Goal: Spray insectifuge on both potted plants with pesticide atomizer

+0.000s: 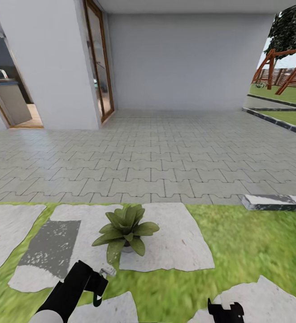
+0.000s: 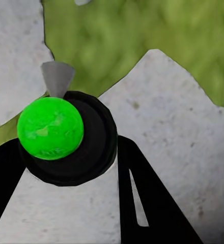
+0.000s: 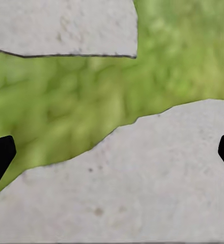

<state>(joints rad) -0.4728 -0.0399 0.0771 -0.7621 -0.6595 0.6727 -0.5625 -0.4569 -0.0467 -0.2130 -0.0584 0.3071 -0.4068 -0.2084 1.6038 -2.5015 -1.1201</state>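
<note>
One potted plant (image 1: 125,229), a low rosette of pointed green leaves, stands on a pale stepping stone (image 1: 179,244) in the garden lawn. My left gripper (image 1: 95,287) is just in front of it and slightly left, shut on the pesticide atomizer (image 1: 106,271), whose grey nozzle head points toward the plant. The left wrist view looks along the bottle: a bright green round end on a dark body (image 2: 51,128) sits between the black fingers (image 2: 142,193), with the grey nozzle cone beyond. My right gripper (image 1: 225,312) hangs open over another stone (image 3: 142,188), its fingertips (image 3: 0,155) far apart.
Beyond the lawn lies a grey paved patio (image 1: 157,157) under the white house wall, with a wooden-framed door (image 1: 98,63) at the left. A low concrete kerb piece (image 1: 276,202) lies at the right. A wooden swing frame (image 1: 282,67) stands far right.
</note>
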